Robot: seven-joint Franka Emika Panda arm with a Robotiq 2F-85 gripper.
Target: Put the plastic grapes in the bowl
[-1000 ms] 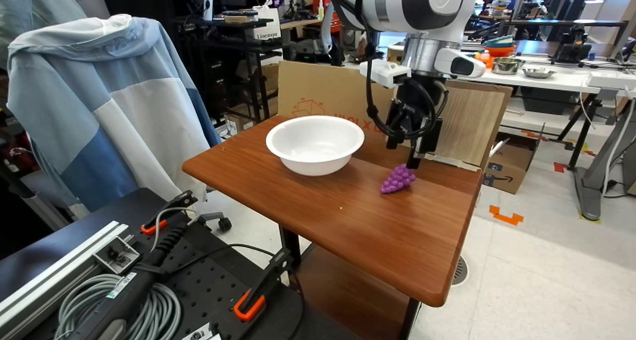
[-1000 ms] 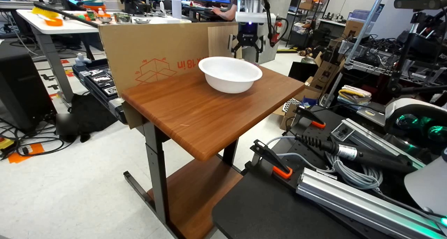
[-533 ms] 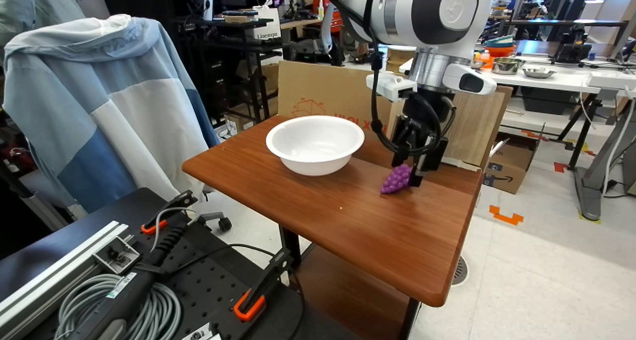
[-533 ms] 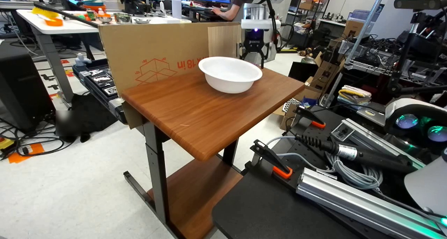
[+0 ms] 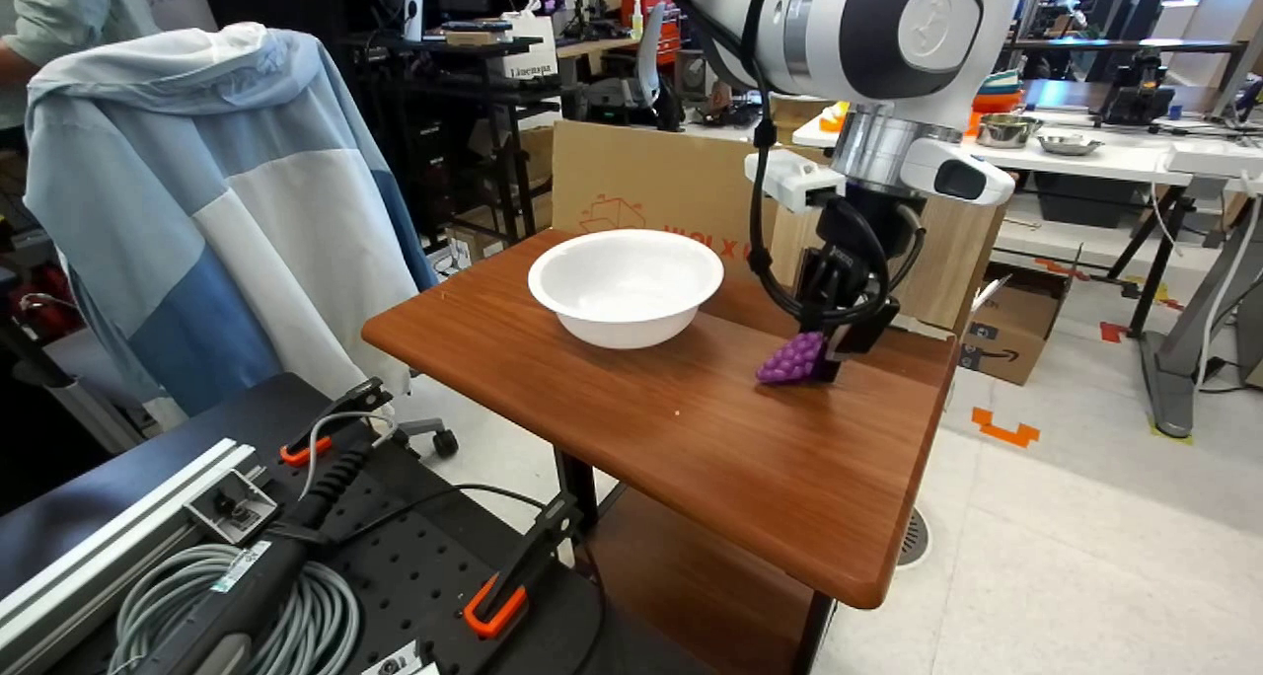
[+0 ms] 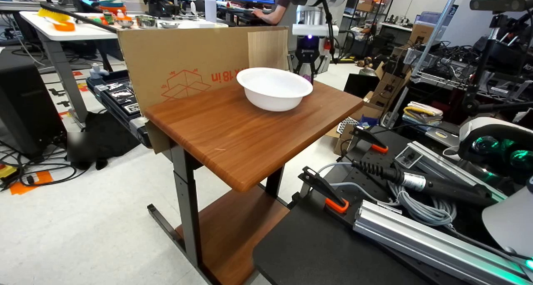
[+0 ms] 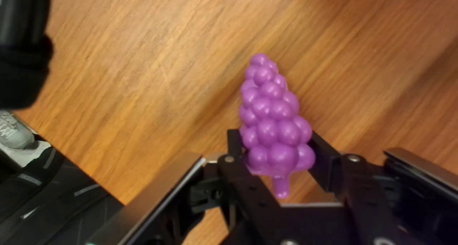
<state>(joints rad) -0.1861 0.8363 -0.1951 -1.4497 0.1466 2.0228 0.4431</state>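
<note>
Note plastic grapes (image 7: pixel 270 112) gripped in tool (image 7: pixel 276 139) at broad end, tapering toward top of wrist view; should lift, then travel left in an exterior view to bowl (image 5: pixel 622 333)

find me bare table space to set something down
Bare: tabletop from bowl and grapes to the edge opposite the cardboard; also the end past the bowl, away from the grapes. Crowded: around the grapes, where the pincer grips.

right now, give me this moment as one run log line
gripper: closed on plastic grapes | plastic grapes: outside bowl, lift off table unclear | bowl: upright on table | placement: not yet done
</note>
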